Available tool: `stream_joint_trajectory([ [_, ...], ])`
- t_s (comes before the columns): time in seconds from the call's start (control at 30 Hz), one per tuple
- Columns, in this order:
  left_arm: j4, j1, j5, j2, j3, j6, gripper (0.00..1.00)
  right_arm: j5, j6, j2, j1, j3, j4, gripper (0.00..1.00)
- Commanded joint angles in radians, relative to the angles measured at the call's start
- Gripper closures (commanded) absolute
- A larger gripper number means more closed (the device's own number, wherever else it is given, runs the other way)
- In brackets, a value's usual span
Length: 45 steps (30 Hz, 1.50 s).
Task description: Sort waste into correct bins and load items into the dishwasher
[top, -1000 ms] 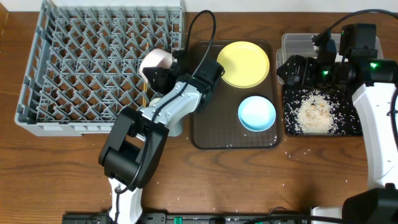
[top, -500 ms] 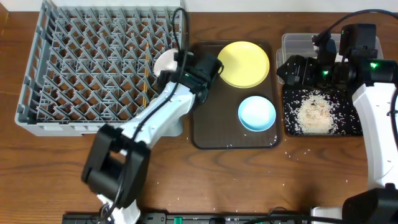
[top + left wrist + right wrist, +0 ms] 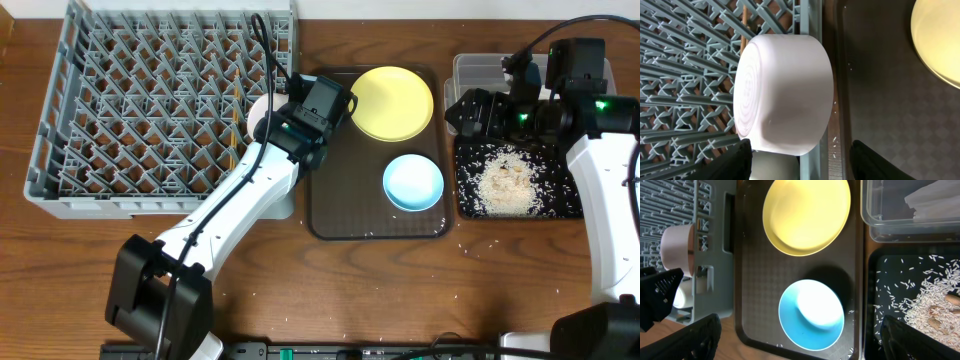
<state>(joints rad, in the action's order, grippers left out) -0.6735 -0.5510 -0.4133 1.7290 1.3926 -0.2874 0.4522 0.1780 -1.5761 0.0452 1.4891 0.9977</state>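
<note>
The white bowl (image 3: 785,92) lies on its side at the right edge of the grey dish rack (image 3: 685,75), its base turned toward the pegs and its wall just beside the brown tray (image 3: 880,110). The left jaws are released: their fingers (image 3: 735,160) stand spread on either side, short of the bowl and clear of it. On the brown tray the yellow plate (image 3: 806,215) sits at the far end and the light blue bowl (image 3: 811,312) nearer. The right jaws hang wide apart and empty above the tray's right side, fingers (image 3: 695,335) far from each other. Beside the tray, the black tray (image 3: 871,330) holds loose rice (image 3: 935,297); the clear tub (image 3: 890,220) behind it holds a crumpled white piece.
</note>
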Motion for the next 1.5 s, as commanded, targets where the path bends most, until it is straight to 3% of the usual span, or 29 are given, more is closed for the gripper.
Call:
stream_joint_trajectory([
  [0.0,0.002,0.003,0.010,0.003,0.014,-0.002,0.36,0.008,-0.007,0.018,-0.014,0.003,-0.002,0.01],
  [0.13,0.010,0.003,0.011,0.017,0.014,0.007,0.36,0.008,-0.007,0.018,-0.014,0.003,-0.002,0.01],
  [0.4,0.066,-0.040,0.047,0.077,0.014,0.222,0.40,0.008,-0.007,0.018,-0.014,0.003,-0.002,0.01],
  [0.9,0.140,-0.054,0.045,0.162,0.014,0.224,0.40,0.008,-0.007,0.018,-0.014,0.003,-0.002,0.01],
  [1.17,0.145,-0.050,-0.114,0.162,0.014,0.224,0.39,0.008,-0.007,0.018,-0.014,0.003,-0.002,0.01],
  [1.47,0.146,-0.002,-0.123,0.162,0.014,0.224,0.39,0.008,-0.007,0.018,-0.014,0.003,-0.002,0.01],
])
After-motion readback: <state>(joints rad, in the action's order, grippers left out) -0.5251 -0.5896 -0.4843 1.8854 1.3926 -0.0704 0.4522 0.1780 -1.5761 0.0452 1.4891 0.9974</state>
